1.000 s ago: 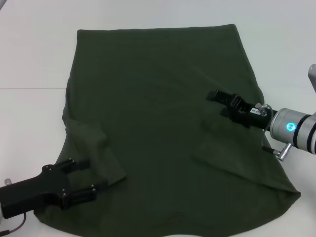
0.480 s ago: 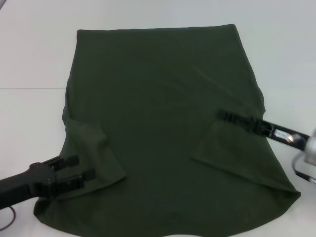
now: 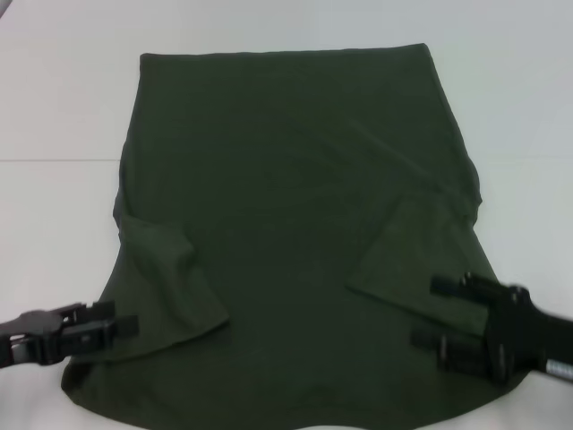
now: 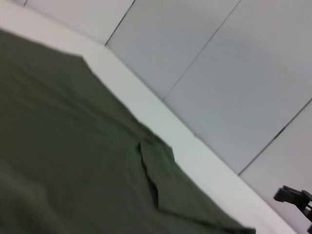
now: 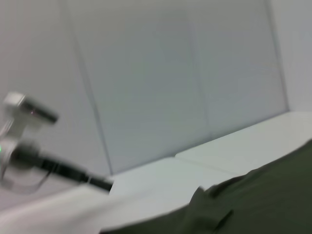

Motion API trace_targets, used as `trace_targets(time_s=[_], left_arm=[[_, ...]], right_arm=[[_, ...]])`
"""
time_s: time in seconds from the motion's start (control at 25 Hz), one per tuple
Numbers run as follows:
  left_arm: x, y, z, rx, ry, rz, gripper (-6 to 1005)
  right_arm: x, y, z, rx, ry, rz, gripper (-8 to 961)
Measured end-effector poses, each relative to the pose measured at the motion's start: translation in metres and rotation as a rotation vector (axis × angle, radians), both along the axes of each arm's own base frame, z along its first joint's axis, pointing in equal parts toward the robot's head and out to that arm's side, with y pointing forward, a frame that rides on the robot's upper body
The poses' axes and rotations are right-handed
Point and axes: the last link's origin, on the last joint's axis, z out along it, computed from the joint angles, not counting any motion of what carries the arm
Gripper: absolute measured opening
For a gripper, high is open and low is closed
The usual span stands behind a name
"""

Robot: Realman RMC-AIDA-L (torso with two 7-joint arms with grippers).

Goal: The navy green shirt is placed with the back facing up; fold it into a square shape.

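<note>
The navy green shirt (image 3: 286,206) lies flat on the white table, and both sleeves are folded inward onto its body. The left folded sleeve (image 3: 166,269) and the right folded sleeve (image 3: 416,260) lie flat. My left gripper (image 3: 112,319) is open and empty at the shirt's near left edge. My right gripper (image 3: 439,313) is open and empty over the shirt's near right part, beside the right sleeve. The left wrist view shows the shirt (image 4: 73,146) with a folded sleeve (image 4: 156,175), and the right gripper (image 4: 295,197) far off. The right wrist view shows a bit of the shirt (image 5: 263,200).
The white table (image 3: 63,107) surrounds the shirt, with a seam line running across it at the left (image 3: 54,160). Bare table lies to the left, to the right (image 3: 528,134) and beyond the shirt. The left arm (image 5: 29,146) shows in the right wrist view.
The right arm has drawn back toward the near edge. The right gripper left the right sleeve, which now lies folded flat. The left gripper slid out to the shirt's near left edge.
</note>
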Motion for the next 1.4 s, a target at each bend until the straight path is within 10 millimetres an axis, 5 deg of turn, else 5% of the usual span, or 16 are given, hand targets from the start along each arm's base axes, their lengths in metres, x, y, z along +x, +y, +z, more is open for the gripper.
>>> trace_targets(time_s=[0.28,0.8,1.4], left_arm=[[-0.004,-0.006,-0.006,-0.135,0.039,0.050,875],[0.004,-0.012,-0.013,-0.184,0.063,-0.061,875],[-0.014,0.020,0.023,-0.325,0.144,0.532,875]], right_arm=[[0.018,-0.025,-0.013,0.076,-0.132,0.131,826],[0.020,-0.017,-0.021,0.082,-0.217,0.166,825],[0.013,-0.016,-0.029,0.049,-0.212,0.199,826]])
